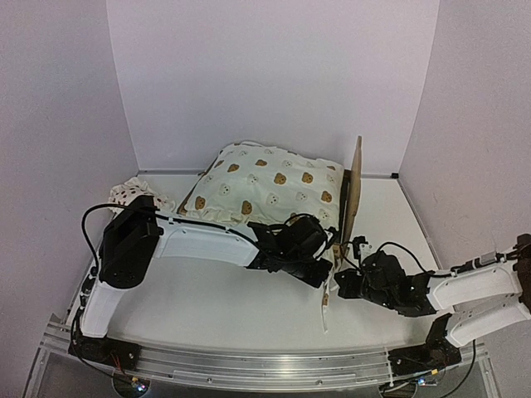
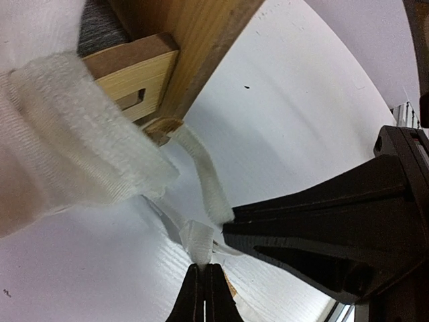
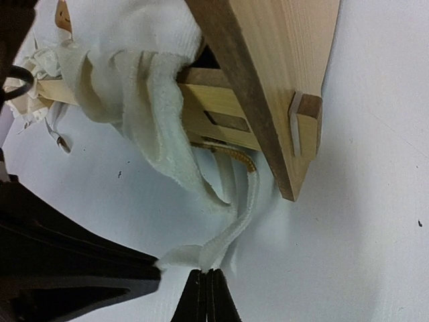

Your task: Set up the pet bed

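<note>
Top view: pet bed (image 1: 355, 192) sits on the table (image 1: 207, 307), about the centre, with its headboard seen edge-on at the right end. Cream bear-print cushion (image 1: 265, 184) lies over the frame. Strawberry pillow (image 1: 129, 195) is close beside the bed at far left. Left pincer (image 1: 325, 269) and right pincer (image 1: 342, 282) meet just beside the bed's near corner. White tie strap (image 1: 325, 308) trails toward the near edge.

Left wrist view: left pincer (image 2: 204, 295) has its jaws together, tips nipping the tie strap (image 2: 201, 245) below the plywood corner (image 2: 194, 54). Right pincer (image 2: 335, 235) is close on the right, its tip at a second run of strap; possibly the same strap, the view is unclear.

Right wrist view: right pincer (image 3: 206, 295) has its jaws together, clamped on the tie strap (image 3: 224, 241) hanging from the cushion (image 3: 127, 40) at the bed corner (image 3: 281, 67).
</note>
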